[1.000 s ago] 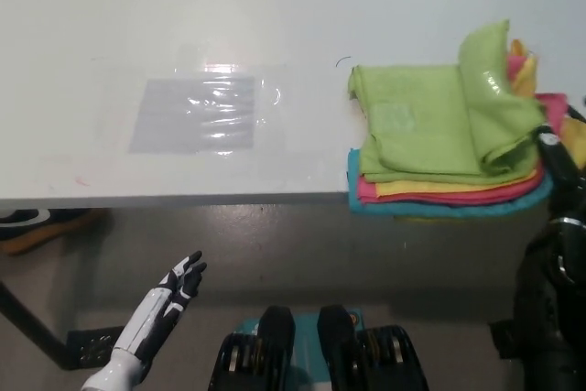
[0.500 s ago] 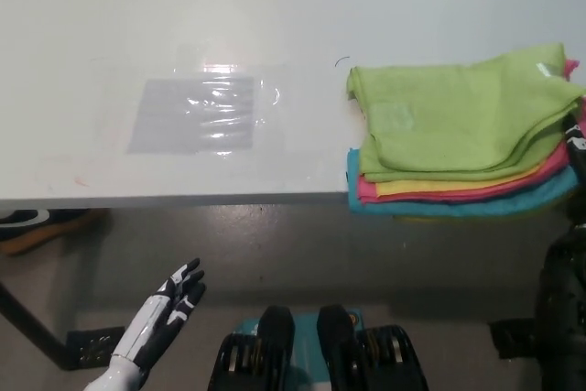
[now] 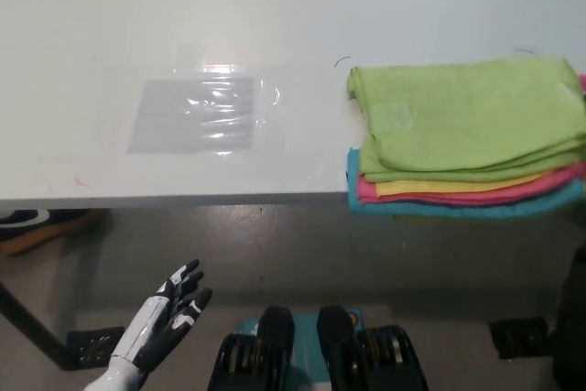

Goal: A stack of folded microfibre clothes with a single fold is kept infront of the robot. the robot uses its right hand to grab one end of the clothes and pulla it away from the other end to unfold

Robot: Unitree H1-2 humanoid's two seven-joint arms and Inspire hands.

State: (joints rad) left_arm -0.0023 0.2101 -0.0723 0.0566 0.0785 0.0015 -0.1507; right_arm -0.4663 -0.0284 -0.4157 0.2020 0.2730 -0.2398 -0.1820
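A stack of microfibre cloths (image 3: 458, 191) lies at the right of the white table (image 3: 110, 25), hanging slightly over its front edge. The top green cloth (image 3: 467, 116) is spread flat and runs off the picture's right side. Pink, yellow and teal layers show beneath it. Only a strip of my black right arm (image 3: 575, 318) shows at the lower right border; its hand is out of the picture. My white left hand (image 3: 174, 309) rests low at the lower left, below the table's edge, with its fingers apart and holding nothing.
A clear glossy plastic patch (image 3: 197, 114) lies flat on the table left of the stack. The table's front edge (image 3: 183, 197) crosses the picture. Below it is grey floor, with a dark table leg (image 3: 27, 322) at the lower left.
The green cloth's raised end went right and now lies flat. My right hand rose away from the stack and left the picture. The left hand barely shifted.
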